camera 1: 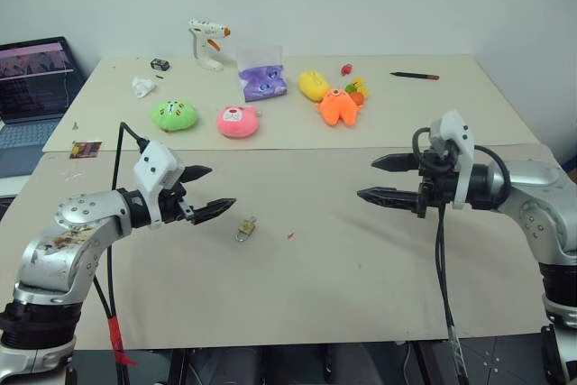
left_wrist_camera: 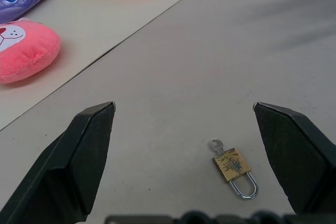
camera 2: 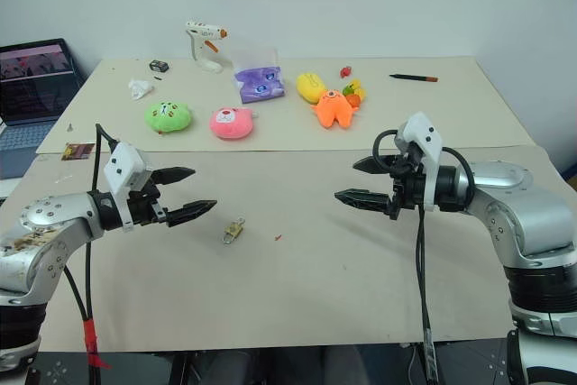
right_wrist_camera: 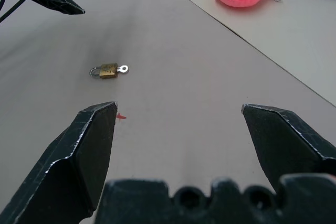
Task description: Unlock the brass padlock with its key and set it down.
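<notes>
- The left gripper (camera 1: 204,190) is seen held above the table (camera 1: 361,268), its fingers spread wide with nothing between them.
- The brass padlock (camera 1: 245,229) is found lying flat on the table just beside and below the left gripper's fingertips, untouched by either gripper. In the left wrist view a key (left_wrist_camera: 217,146) is seen sticking out of the end of the body opposite the shackle, and the shackle (left_wrist_camera: 245,185) appears seated in the body, so the lock is judged to be still shut, though this cannot be told for certain.
- The right gripper (camera 1: 380,178) is seen well apart from the padlock, also above the table, its fingers fully parted and empty.
- Nothing of the task is judged done: the padlock has yet to be picked up and steadied, the key turned, the shackle freed, and the lock set down.
</notes>
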### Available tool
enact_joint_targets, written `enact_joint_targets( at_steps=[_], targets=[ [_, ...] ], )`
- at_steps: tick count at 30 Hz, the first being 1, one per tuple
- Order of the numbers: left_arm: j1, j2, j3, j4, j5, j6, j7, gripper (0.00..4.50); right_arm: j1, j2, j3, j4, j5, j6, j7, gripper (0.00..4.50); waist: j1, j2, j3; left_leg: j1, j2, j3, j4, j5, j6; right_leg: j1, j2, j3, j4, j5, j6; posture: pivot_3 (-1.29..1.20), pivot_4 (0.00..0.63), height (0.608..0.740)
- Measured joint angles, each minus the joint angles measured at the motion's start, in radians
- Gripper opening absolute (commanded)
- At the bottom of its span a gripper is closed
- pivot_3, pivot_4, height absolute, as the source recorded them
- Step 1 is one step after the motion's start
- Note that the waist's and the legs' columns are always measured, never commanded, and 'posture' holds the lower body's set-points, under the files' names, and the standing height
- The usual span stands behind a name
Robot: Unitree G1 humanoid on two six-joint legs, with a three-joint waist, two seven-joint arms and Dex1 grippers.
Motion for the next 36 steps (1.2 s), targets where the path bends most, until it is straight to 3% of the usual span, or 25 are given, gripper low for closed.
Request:
enact_joint_targets(
  at_steps=[9,15,20,29,36],
  targets=[
    [0.019,-0.048,0.076,-0.074,-0.105,0.071,0.054,4.5,-0.02,0.022,0.015,0.013,-0.003,-0.004,0.001,4.47,-0.001,0.0,0.0,0.0,0.0,0.0,0.0,0.0,0.0,0.0,0.0,0.0,0.0,0.0,0.0,0.0,0.15,0.739],
    [0.105,-0.074,0.125,-0.13,-0.155,0.073,0.077,4.5,-0.025,0.067,0.055,0.032,-0.016,-0.009,0.001,4.47,0.0,0.0,0.0,0.0,0.0,0.0,0.0,0.0,0.0,0.0,0.0,0.0,0.0,0.0,0.0,0.0,0.15,0.739],
    [0.241,-0.148,0.123,-0.238,-0.116,0.091,0.232,4.5,-0.027,0.107,0.09,0.035,-0.037,-0.015,-0.003,4.47,0.0,0.0,0.0,-0.001,0.0,0.0,0.0,0.0,-0.001,0.0,0.0,0.0,0.0,0.0,0.0,0.0,0.15,0.739],
    [0.394,-0.265,0.063,-0.417,-0.075,0.127,0.442,4.5,-0.028,0.138,0.129,0.042,-0.059,-0.025,0.006,4.47,0.007,-0.001,-0.001,0.001,0.0,-0.001,0.0,-0.001,-0.001,0.001,0.0,0.0,0.0,0.001,-0.001,0.0,0.15,0.739],
    [0.412,-0.377,-0.115,-0.394,0.064,0.112,0.579,4.5,-0.036,0.142,0.132,0.081,-0.081,-0.058,0.024,4.47,0.013,-0.001,-0.001,0.002,0.0,-0.001,0.0,-0.001,-0.001,0.002,0.001,0.0,-0.001,0.001,-0.001,0.0,0.15,0.739]
  ],
)
